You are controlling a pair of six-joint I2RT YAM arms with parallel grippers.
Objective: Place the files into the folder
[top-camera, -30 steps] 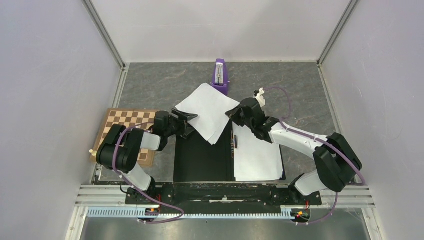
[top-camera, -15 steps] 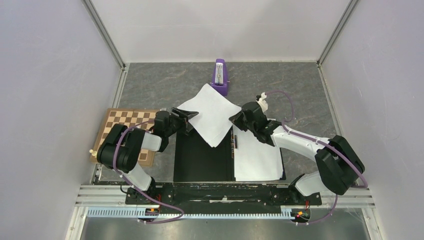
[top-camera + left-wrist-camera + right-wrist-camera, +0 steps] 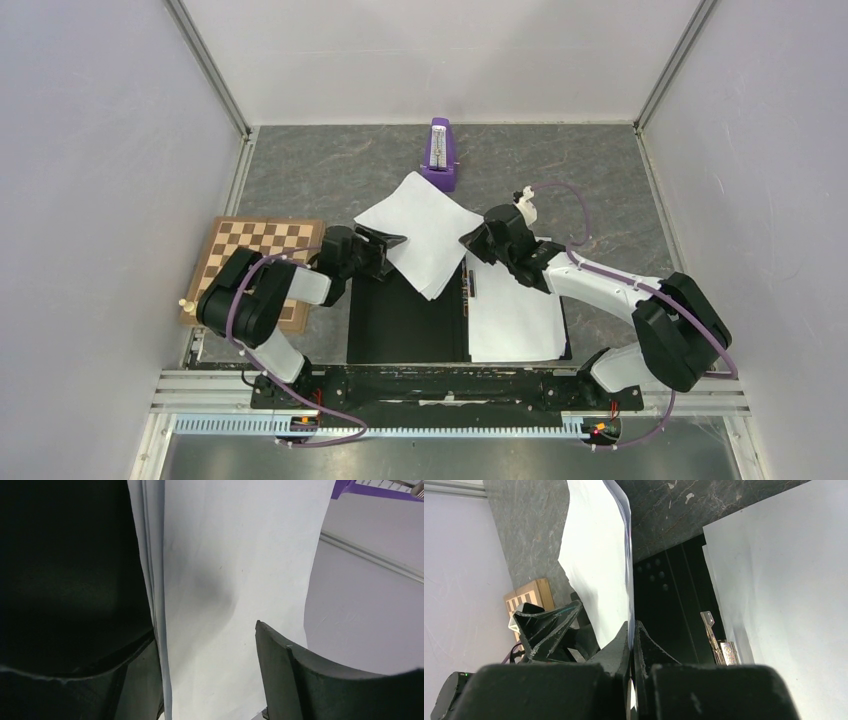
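Tabletop (image 3: 320, 165): right pincer gripping files (image 3: 425, 225)

There are two grippers, the left gripper (image 3: 390, 243) and the right gripper (image 3: 468, 238). One sheaf of files (image 3: 425, 225) sits between their jaws; its stacked edges show several sheets, but the exact number cannot be told. A second white lot (image 3: 515, 315) lies just below the right jaws. One folder (image 3: 405, 320) lies under both. One chessboard (image 3: 262, 240) sits to the left of the left jaws, and one purple object (image 3: 439, 150) stands beyond them.
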